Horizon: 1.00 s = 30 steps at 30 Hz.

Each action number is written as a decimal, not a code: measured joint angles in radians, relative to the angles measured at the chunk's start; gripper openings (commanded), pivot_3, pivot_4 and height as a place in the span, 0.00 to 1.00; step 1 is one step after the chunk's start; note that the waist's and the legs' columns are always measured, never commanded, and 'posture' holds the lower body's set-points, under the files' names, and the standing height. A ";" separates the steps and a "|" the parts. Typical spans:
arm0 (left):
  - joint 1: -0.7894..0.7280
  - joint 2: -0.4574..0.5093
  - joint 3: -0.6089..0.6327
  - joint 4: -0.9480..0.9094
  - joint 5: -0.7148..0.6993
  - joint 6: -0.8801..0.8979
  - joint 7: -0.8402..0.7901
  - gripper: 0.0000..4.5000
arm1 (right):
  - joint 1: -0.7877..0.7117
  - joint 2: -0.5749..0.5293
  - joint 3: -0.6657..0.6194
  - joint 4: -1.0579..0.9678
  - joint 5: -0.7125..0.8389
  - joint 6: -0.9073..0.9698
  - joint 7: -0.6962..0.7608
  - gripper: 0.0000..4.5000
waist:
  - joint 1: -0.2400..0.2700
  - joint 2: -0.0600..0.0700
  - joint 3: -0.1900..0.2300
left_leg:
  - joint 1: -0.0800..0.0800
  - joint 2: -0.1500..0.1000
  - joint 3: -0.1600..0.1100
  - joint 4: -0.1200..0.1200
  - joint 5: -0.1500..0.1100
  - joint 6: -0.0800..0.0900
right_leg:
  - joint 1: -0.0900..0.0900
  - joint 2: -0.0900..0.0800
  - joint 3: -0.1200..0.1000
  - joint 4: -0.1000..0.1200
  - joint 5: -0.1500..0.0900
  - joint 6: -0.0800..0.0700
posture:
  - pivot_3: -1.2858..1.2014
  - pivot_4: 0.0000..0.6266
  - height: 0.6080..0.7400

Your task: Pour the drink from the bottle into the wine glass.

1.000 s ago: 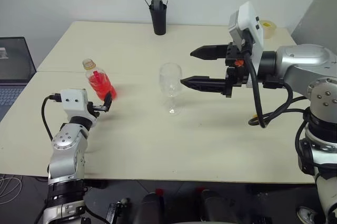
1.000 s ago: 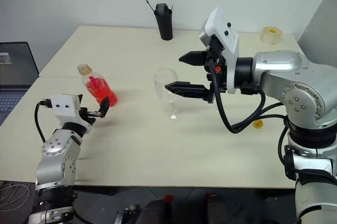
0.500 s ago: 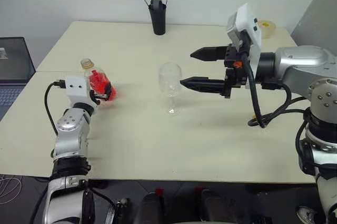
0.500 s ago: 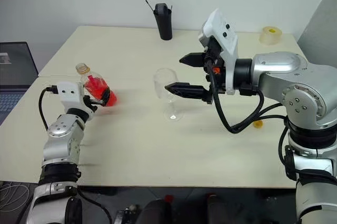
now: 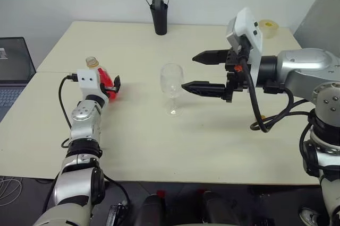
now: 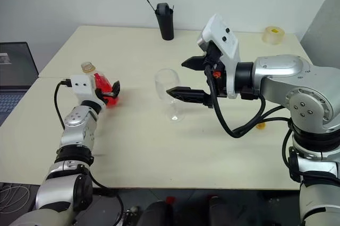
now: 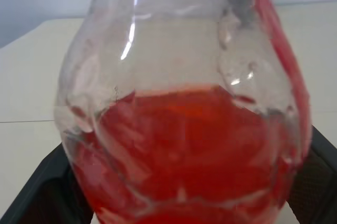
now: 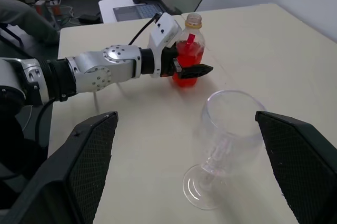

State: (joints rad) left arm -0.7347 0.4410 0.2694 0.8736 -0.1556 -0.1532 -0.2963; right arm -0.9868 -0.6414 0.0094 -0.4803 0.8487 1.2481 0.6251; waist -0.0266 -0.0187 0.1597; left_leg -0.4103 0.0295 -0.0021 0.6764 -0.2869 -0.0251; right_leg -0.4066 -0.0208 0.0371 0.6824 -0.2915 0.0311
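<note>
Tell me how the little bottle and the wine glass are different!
The bottle has red drink in it; the wine glass is empty. The bottle is round and chubby, sitting flat on the table, while the glass stands on a thin stem with a round foot. The bottle sits between the fingers of the left hand; the glass stands free in front of the open right hand. Both are see-through and upright.

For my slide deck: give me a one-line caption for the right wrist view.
Left pincer open around the red-filled bottle, with the empty wine glass standing in the foreground.
</note>
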 measured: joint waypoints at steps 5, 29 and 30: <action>-0.033 -0.005 0.003 0.073 -0.001 -0.062 -0.004 0.74 | 0.005 -0.017 -0.007 -0.016 0.006 0.010 -0.023 1.00 | 0.000 0.000 0.000 | -0.001 0.000 0.000 0.000 0.000 0.000 | 0.000 0.000 0.000 0.000 0.000 0.000 | 0.52 0.24 1.00; -0.125 -0.002 -0.166 -0.120 0.012 -0.028 -0.394 0.42 | 0.800 0.012 -0.327 -0.317 -0.084 -0.413 -0.092 1.00 | 0.001 -0.001 0.000 | -0.006 -0.003 -0.006 0.003 0.000 0.000 | -0.001 0.004 -0.003 0.000 0.000 0.000 | 0.52 0.24 1.00; -0.148 -0.001 -0.180 -0.120 0.026 -0.035 -0.395 0.42 | 0.836 0.019 -0.307 -0.339 -0.097 -0.434 -0.098 1.00 | 0.001 -0.001 0.001 | -0.006 -0.003 -0.006 0.003 0.000 0.000 | -0.001 0.004 -0.003 0.000 0.000 0.000 | 0.52 0.24 1.00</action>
State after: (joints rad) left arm -0.8824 0.4402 0.0895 0.7537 -0.1292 -0.1882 -0.6910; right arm -0.1513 -0.6223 -0.2971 -0.8194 0.7517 0.8141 0.5273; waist -0.0260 -0.0200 0.1602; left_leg -0.4164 0.0268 -0.0081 0.6790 -0.2864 -0.0254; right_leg -0.4079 -0.0163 0.0343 0.6821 -0.2915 0.0314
